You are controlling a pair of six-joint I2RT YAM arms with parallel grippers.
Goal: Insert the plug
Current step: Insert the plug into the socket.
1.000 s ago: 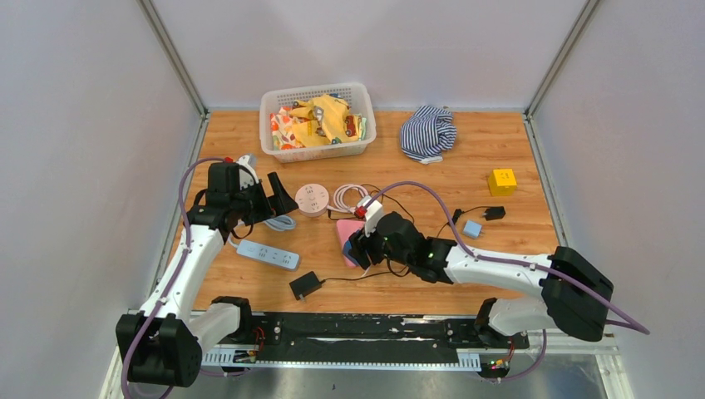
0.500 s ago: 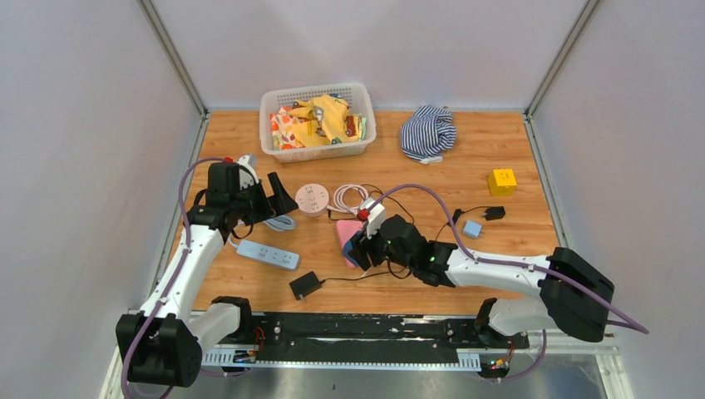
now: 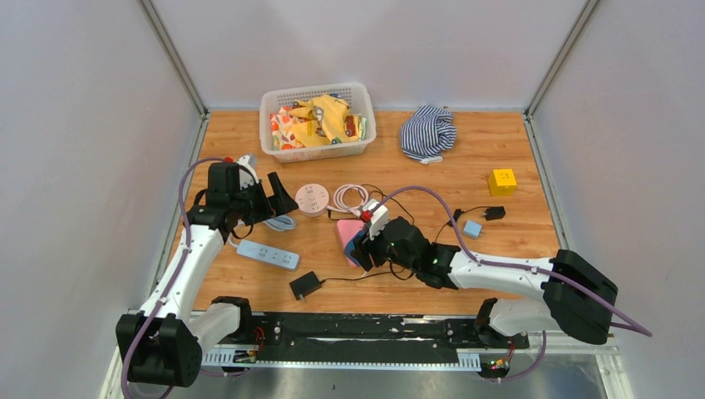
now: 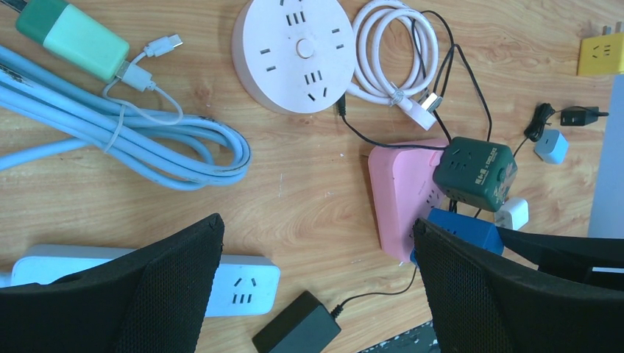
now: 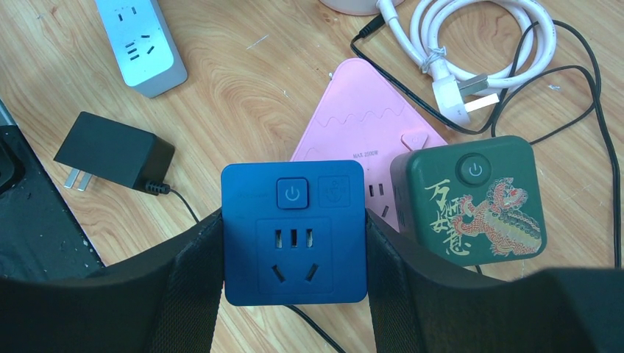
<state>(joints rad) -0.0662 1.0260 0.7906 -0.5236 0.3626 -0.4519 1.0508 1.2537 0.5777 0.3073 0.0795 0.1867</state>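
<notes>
- Your right gripper (image 5: 294,254) is clamped on the blue cube-shaped plastic socket adapter (image 5: 294,220), with one pad flat on each side face and the cube filling the gap between them.
- The flat pink triangular plastic power strip (image 5: 353,110) lies directly under the grip and spreads out ahead of the fingertips. That is where the cube's plug looks meant to go.
- A dark green cube adapter with a dragon print (image 5: 471,195) stands on the same pink strip, just to the right of your grip.
- To seat the plug well, keep the blue cube level and square to the strip's face. Press straight down and let go only once the cube's base sits flush.
- Mind the narrow gap to the green cube, because a sideways drift would knock it.
- A thin black cord (image 5: 313,327) runs beneath the fingers from the black rectangular power adapter (image 5: 114,151) off to the left, and it could end up trapped under the cube.
- Your left gripper (image 4: 316,224) hangs wide open and holds nothing. A long white power strip (image 4: 243,283) lies beneath its left finger, and the pink strip lies off to its right.
- The cube hides its own pins and the socket below them, so you cannot tell whether the pins are aligned, touching or partly in.
- In the top view the right wrist covers most of the pink strip.
</notes>
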